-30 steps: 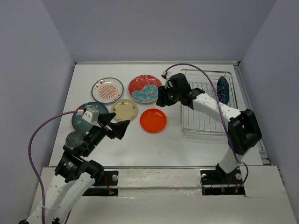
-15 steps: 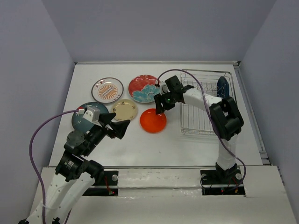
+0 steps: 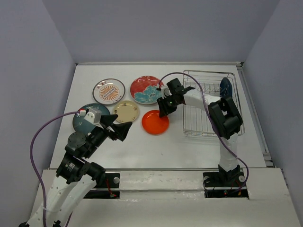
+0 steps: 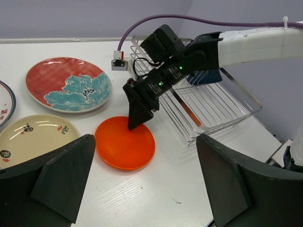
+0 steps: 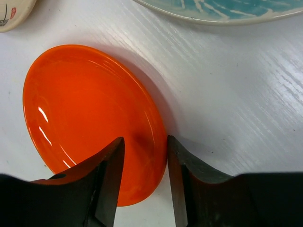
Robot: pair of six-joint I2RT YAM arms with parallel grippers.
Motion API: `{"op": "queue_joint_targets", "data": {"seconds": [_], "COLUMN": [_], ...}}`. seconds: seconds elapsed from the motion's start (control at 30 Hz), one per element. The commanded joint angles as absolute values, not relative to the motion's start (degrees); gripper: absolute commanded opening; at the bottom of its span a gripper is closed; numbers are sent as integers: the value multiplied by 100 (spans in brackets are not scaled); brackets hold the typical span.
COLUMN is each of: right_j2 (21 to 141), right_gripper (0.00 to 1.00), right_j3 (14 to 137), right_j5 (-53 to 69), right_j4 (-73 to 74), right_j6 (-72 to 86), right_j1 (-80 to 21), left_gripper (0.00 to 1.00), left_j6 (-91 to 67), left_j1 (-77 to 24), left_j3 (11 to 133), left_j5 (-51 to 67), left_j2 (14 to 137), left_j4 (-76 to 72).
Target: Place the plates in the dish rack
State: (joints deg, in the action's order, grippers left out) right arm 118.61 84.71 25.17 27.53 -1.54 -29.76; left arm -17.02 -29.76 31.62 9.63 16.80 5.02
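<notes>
The orange plate (image 3: 155,122) lies flat on the table left of the dish rack (image 3: 208,127). My right gripper (image 3: 162,112) points down at its far right rim. In the right wrist view the gripper (image 5: 144,142) is open, its fingers straddling the plate's (image 5: 85,118) rim, one over the plate and one outside. The dark blue leaf plate (image 3: 226,90) stands in the rack. The sunburst plate (image 3: 109,91), red flowered plate (image 3: 147,90) and cream plate (image 3: 126,111) lie flat. The teal plate (image 3: 85,120) is partly hidden under my left arm. My left gripper (image 3: 120,128) is open and empty.
The left wrist view shows the orange plate (image 4: 124,144), the red flowered plate (image 4: 68,85), the cream plate (image 4: 35,139) and the rack (image 4: 213,101) with my right arm reaching across its left side. Walls enclose the table on three sides.
My right gripper has moved down onto the orange plate's rim. The left arm has not moved.
</notes>
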Motion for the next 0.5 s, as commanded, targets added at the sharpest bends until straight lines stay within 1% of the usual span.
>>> {"op": "queue_joint_targets", "data": {"seconds": [0.0, 0.1, 0.13, 0.2, 0.3, 0.43, 0.47], "right_j2": [11848, 11717, 11664, 11515, 11242, 10593, 10251], "right_gripper": [39, 27, 17, 7, 7, 7, 7], "right_j3": [8324, 8236, 8201, 8174, 8121, 8104, 8086], "right_j5": [2742, 2725, 2725, 2725, 2847, 2875, 2796], "right_j4": [2734, 2663, 2646, 2619, 2532, 2330, 2268], "right_j6": [-211, -228, -220, -185, -89, 174, 237], "right_j1": [-3006, -3006, -3006, -3006, -3006, -3006, -3006], "left_gripper": [99, 99, 99, 99, 99, 99, 99], "left_j6": [-1687, -1679, -1679, -1687, -1687, -1688, -1696], "left_j1": [-2927, -2927, -2918, -2918, -2909, -2909, -2900], "left_j3": [3270, 3270, 3270, 3278, 3270, 3270, 3270], "left_j5": [1046, 1081, 1081, 1081, 1090, 1107, 1107], "left_j2": [1731, 1749, 1740, 1740, 1705, 1679, 1679], "left_j4": [246, 246, 237, 246, 237, 237, 237]}}
